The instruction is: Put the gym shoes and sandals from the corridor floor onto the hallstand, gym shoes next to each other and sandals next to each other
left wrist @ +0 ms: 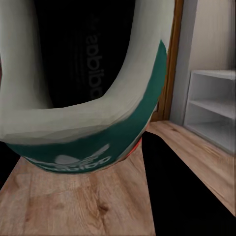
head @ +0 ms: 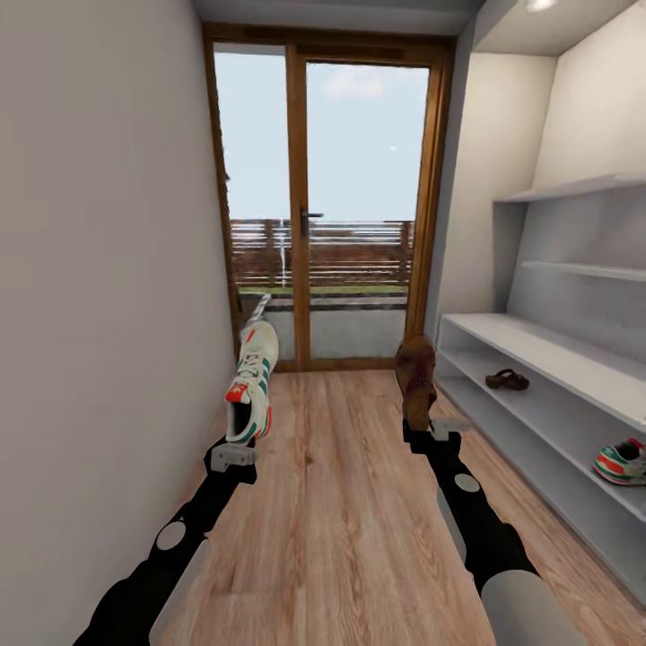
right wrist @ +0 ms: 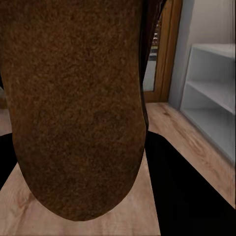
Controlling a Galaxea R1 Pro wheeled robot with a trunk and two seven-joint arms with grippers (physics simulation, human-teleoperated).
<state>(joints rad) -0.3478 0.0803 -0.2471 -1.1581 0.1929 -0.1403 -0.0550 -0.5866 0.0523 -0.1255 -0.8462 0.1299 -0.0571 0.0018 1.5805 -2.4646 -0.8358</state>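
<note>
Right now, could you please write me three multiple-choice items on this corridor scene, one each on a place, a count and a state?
1. Where does the lone sandal on the hallstand lie?
A. on the bench top
B. on an open shelf below the bench top
C. on a floating shelf

2. How many shoes lie on the hallstand?
A. one
B. two
C. four

3. What does the left gripper hold?
A. a gym shoe
B. nothing
C. a brown boot

Answers:
1 B, the sandal sits under the bench top.
2 B, that sandal and one sneaker on the same shelf.
3 A, the white, green-striped shoe stands up from its jaws.
</note>
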